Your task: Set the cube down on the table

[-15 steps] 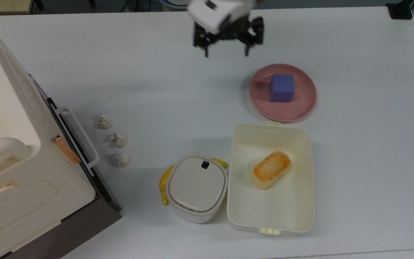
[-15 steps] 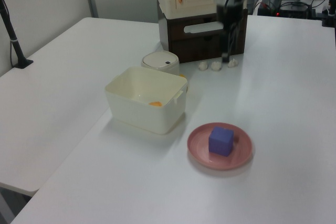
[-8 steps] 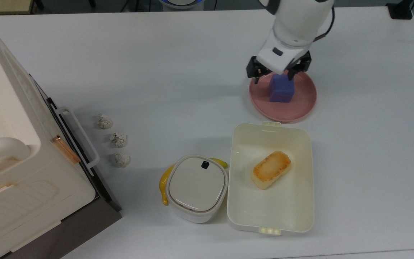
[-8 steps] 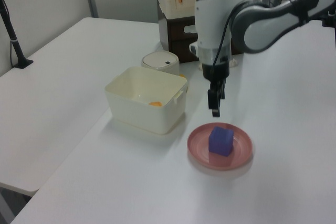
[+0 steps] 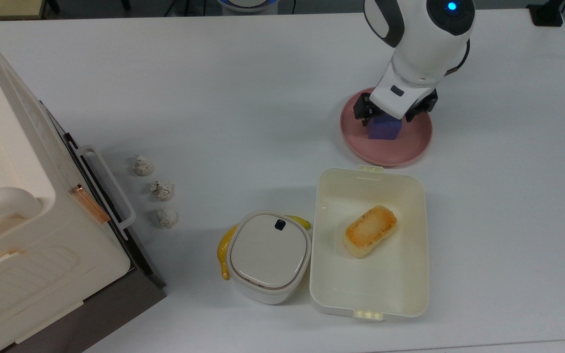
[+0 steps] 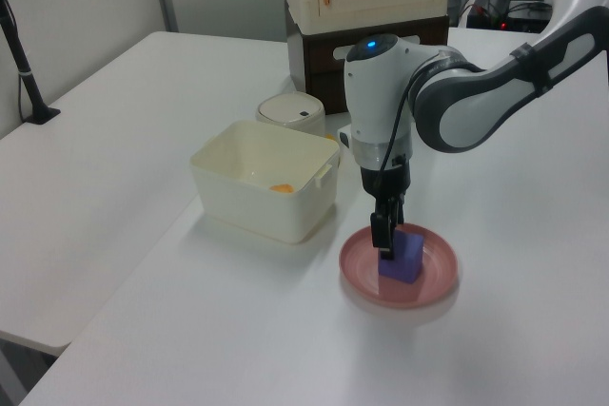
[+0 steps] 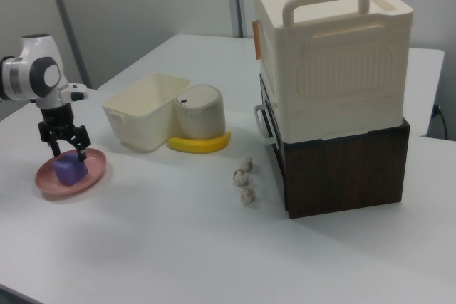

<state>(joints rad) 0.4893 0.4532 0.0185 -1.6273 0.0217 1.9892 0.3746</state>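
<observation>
In the top view we've got our hand (image 5: 394,115) dropped right over the small matte blue-purple foam-like cube (image 5: 384,129), which sits on the round pink plate (image 5: 414,147) on the big flat white table (image 5: 243,98). The black fingers are spread, one on each side of the cube, not squeezing it yet as far as we can tell. The cream rectangular container (image 5: 412,289) with the toasted orange-topped bread piece (image 5: 370,231) is just beside the plate, so if we swing the cube that way we could end up dropping it in the wrong spot.

In the left view our hand (image 6: 387,235) straddles the cube (image 6: 407,259), fingertips low near the plate (image 6: 433,287). Our worry here: the plate looks light and shallow, so a finger catching its rim could shove or tip it.

In the right view the hand (image 7: 64,147) hangs over the cube (image 7: 69,171) on the plate (image 7: 89,178). The cube looks soft, with dull faces and slightly rounded edges. We'd guess it squashes under the grip, so an off-centre pinch might twist it or let it slip out.
</observation>
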